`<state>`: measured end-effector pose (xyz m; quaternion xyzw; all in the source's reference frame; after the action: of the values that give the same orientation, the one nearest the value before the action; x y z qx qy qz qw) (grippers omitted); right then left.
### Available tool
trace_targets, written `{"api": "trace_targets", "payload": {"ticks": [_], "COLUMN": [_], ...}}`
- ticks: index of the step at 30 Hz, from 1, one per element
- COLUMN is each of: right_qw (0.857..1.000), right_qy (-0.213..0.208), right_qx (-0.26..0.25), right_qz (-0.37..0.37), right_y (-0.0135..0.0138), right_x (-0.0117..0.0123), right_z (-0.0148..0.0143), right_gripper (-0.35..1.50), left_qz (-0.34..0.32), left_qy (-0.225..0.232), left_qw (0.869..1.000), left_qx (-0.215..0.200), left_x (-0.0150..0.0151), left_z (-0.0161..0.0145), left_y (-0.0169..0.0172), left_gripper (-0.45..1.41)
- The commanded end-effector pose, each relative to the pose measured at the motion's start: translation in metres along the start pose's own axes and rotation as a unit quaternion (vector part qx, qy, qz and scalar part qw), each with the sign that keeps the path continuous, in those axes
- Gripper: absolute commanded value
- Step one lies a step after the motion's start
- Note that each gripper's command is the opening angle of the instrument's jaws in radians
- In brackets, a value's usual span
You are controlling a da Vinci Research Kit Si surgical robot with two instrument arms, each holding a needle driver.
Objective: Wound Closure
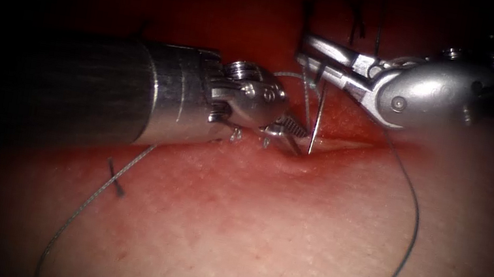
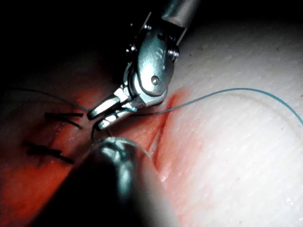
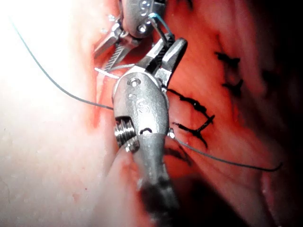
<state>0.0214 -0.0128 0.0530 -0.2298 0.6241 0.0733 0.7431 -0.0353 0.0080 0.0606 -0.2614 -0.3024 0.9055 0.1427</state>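
The right silver needle-driver gripper (image 1: pixel 313 55) is parted at the thin curved steel needle (image 1: pixel 315 126) near its upper end, its tip entering the pale pork tissue (image 1: pixel 285 230) at the cut's edge, while at nine o'clock the left gripper (image 1: pixel 283 136), parted, holds nothing beside the grey thread (image 1: pixel 411 211).

Both my tools are bright metal. The left tool (image 1: pixel 284 134) has a glossy polished wrist, fine ridges inside its jaws, and a shaft (image 1: pixel 70 87) of duller, brushed finish. The right tool (image 1: pixel 315 60) shines the same, smooth and mirror-like over its rounded wrist, with a threaded screw head at the back. The needle (image 1: pixel 315 126) is thin polished steel. The thread (image 1: pixel 411 211) looks like braided, fine filament. The tissue (image 1: pixel 283 243) is matt and finely pebbled, turning wet and glossy with red fluid (image 1: pixel 356 119) near the cut (image 1: pixel 338 145).
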Motion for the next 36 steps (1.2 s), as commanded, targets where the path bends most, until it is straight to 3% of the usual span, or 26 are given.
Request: {"api": "trace_targets", "payload": {"ticks": [1, 15, 28, 36], "right_qw": [1.0, 1.0, 1.0, 0.999], "right_qy": [0.001, -0.008, -0.013, -0.02], "right_qx": [0.001, 0.006, 0.008, 0.009], "right_qz": [-0.001, -0.004, -0.008, 0.04], "right_y": [-0.0004, -0.0009, -0.0008, -0.0002], "right_x": [-0.0005, -0.0008, -0.0011, -0.0015], "right_z": [0.001, 0.0011, 0.001, 0.0011], "right_gripper": [-0.35, -0.35, -0.35, -0.35], "left_qz": [0.002, -0.006, -0.001, 0.005], "left_qy": [0.001, 0.029, 0.065, 0.075], "left_qw": [1.0, 0.999, 0.997, 0.996], "left_qx": [0.0, 0.016, 0.042, 0.054], "left_x": [0.0005, 0.0012, 0.0014, 0.0006], "left_z": [0.0003, -0.0016, -0.0037, -0.0028], "left_y": [-0.0005, 0.0012, 0.0068, 0.0105], "left_gripper": [0.47, 0.39, 0.34, 0.26]}}
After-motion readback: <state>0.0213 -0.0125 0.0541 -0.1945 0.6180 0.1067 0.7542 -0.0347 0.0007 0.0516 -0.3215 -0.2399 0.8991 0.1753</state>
